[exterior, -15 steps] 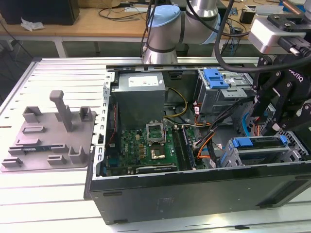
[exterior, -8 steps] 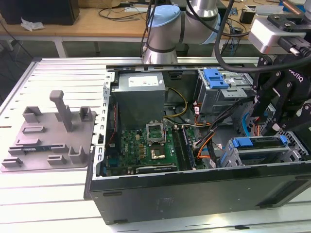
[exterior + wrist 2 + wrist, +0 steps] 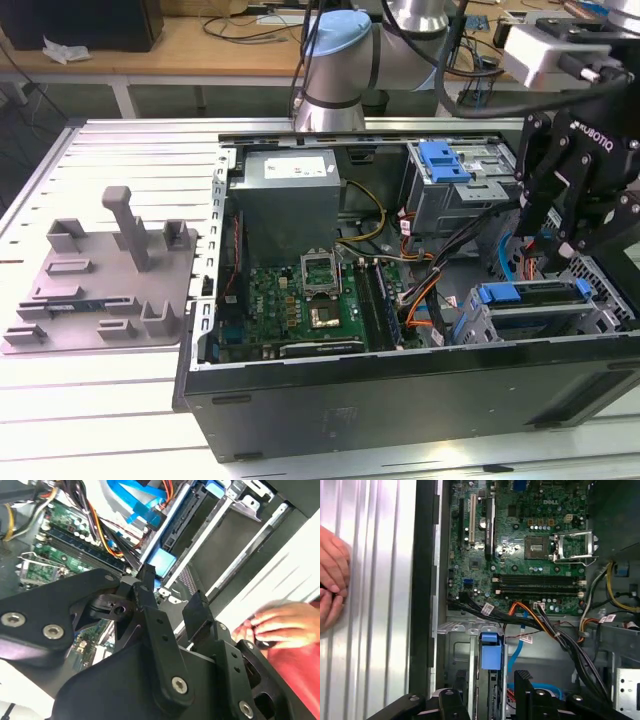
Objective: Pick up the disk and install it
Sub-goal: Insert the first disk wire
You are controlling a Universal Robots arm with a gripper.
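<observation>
The disk (image 3: 533, 296) sits edge-on in the drive cage at the front right corner of the open computer case, its blue rail facing up. In both wrist views its blue tab (image 3: 490, 650) (image 3: 161, 560) lies just beyond the fingertips. My gripper (image 3: 545, 250) hangs right above the disk, a short gap away. Its black fingers (image 3: 525, 690) stand apart, one on each side of the blue tab, with nothing between them. In the wrist views the gripper (image 3: 492, 682) (image 3: 172, 592) is open over the cage.
A second cage with a blue bracket (image 3: 445, 160) stands behind. The motherboard (image 3: 300, 300), orange and black cables (image 3: 545, 625) and power supply (image 3: 290, 195) occupy the case. A grey fixture (image 3: 100, 280) lies at the exterior view's left. A person's hand (image 3: 332, 575) rests on the table beside the case.
</observation>
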